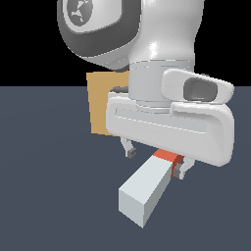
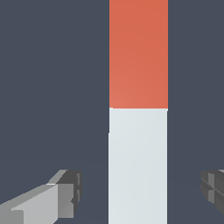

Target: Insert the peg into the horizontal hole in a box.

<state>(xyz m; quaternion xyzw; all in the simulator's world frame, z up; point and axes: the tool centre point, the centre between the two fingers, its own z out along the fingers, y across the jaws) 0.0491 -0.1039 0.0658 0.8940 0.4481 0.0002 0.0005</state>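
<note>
The peg (image 1: 144,188) lies flat on the dark floor, pale grey-white along most of its length, its short red end (image 1: 165,157) pointing away under the hand. In the wrist view the peg (image 2: 138,166) runs between the two fingers, with a gap on each side. My gripper (image 1: 155,163) is open and straddles the peg close to where white meets red; in the wrist view the gripper (image 2: 140,190) touches nothing. The tan box (image 1: 103,108) stands behind the arm, partly covered by it. The hole is hidden behind the arm.
The arm's large white wrist and hand (image 1: 171,122) fill the middle of the exterior view and block most of the box. Dark grey floor (image 1: 49,196) surrounds the peg.
</note>
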